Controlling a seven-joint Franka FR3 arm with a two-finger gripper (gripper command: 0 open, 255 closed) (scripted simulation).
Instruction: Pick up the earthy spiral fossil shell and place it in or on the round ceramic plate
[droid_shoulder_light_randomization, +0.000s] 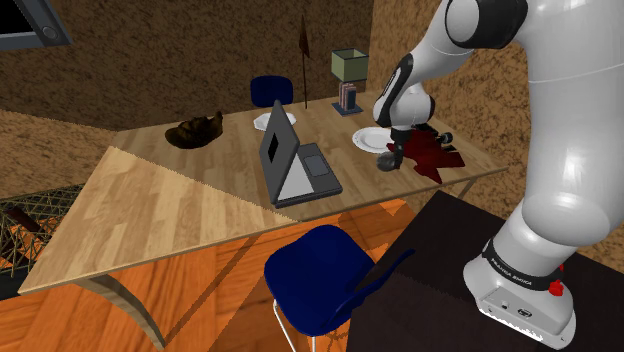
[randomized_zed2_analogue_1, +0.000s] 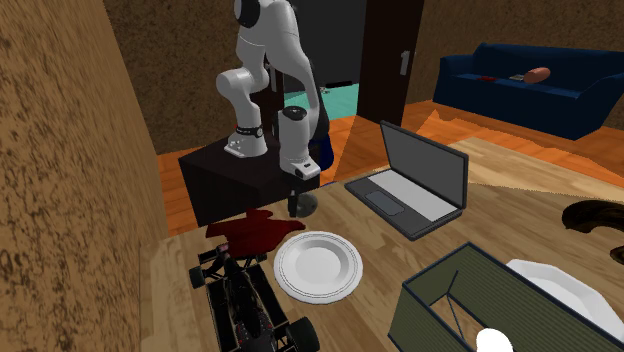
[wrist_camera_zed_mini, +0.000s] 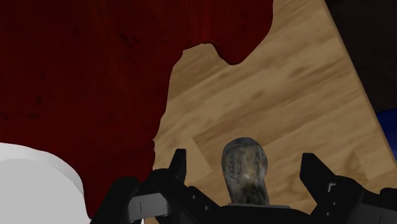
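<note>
Wooden table (droid_shoulder_light_randomization: 200, 190): shell (wrist_camera_zed_mini: 244, 170) off white plate (randomized_zed2_analogue_1: 318, 265), inside spread gripper (wrist_camera_zed_mini: 244, 154).

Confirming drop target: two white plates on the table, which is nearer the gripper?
The round plate beside the dark red cloth, right by the gripper. The other plate sits beyond the laptop.
</note>
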